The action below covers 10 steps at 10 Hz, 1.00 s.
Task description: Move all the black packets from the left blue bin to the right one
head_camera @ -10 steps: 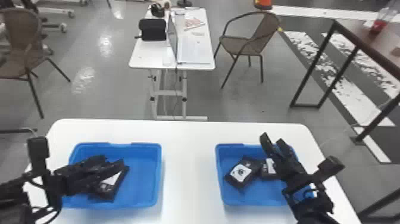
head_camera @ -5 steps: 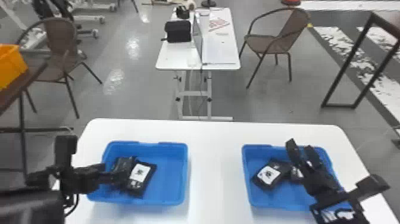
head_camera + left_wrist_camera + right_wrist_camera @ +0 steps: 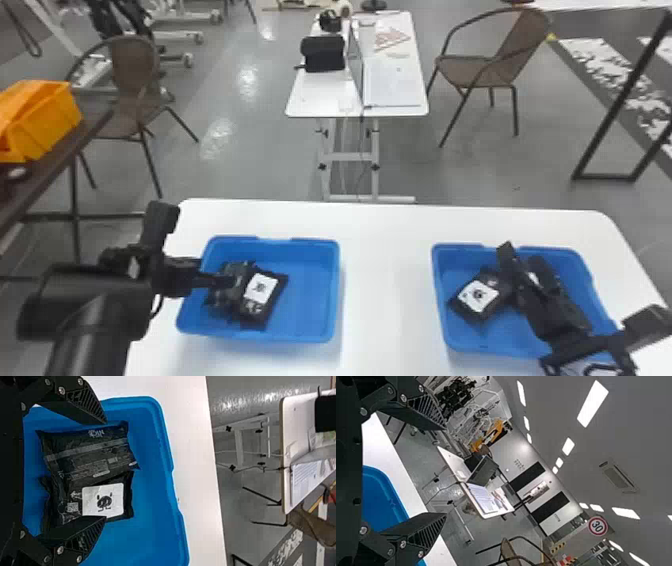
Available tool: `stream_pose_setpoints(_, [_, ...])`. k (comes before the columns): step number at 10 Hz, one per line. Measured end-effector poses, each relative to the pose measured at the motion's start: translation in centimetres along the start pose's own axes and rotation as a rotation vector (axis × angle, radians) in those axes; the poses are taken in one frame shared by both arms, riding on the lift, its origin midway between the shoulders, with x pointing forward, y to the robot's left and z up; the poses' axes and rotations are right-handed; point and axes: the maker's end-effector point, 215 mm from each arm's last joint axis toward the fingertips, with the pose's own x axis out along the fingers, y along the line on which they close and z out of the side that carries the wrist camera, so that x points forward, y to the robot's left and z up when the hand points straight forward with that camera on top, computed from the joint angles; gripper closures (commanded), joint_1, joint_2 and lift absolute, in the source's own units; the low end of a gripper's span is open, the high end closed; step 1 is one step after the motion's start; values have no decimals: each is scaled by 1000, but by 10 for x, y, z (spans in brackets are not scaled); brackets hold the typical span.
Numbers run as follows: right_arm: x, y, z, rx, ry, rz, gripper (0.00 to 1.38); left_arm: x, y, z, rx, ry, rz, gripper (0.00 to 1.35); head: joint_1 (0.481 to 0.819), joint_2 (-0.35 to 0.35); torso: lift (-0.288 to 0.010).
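In the left blue bin (image 3: 310, 300), a packet with a white label (image 3: 261, 287) lies partly under another black packet (image 3: 235, 285). Over the bin's left part is my left gripper (image 3: 220, 281). In the left wrist view, the left gripper (image 3: 105, 470) stands open above the printed packet (image 3: 93, 457) and the labelled one (image 3: 104, 499), neither held. My right gripper (image 3: 523, 257) is above the right blue bin (image 3: 462, 337), beside a labelled packet (image 3: 477, 296) and partly hiding another. The right wrist view shows the right gripper (image 3: 445, 472) open with nothing between its fingers.
Both bins stand on a white table (image 3: 387, 280), with bare tabletop between them. Beyond are a second white table (image 3: 325, 97) with a laptop, brown chairs (image 3: 132, 75), and a dark table at the left holding an orange bin (image 3: 47, 117).
The head view has swung left, so the bins appear farther right. My left gripper has shifted left relative to its bin, uncovering more of the labelled packet. The right gripper stays over its bin.
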Motion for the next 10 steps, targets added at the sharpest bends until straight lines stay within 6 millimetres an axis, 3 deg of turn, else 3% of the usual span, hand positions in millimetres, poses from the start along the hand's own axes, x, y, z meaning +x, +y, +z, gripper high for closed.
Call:
stream_pose_setpoints(3, [-2, 1, -5, 13, 7, -2, 269, -6, 18, -15, 209, 137, -39, 197, 695, 116, 0])
stream_pose_setpoints(7, [-3, 4, -11, 27, 12, 4, 269, 31, -4, -10, 511, 286, -110, 199, 695, 92, 0])
stream_pose_setpoints(10, [-2, 6, -13, 34, 15, 11, 269, 35, -4, -38, 538, 422, -96, 262, 695, 97, 0])
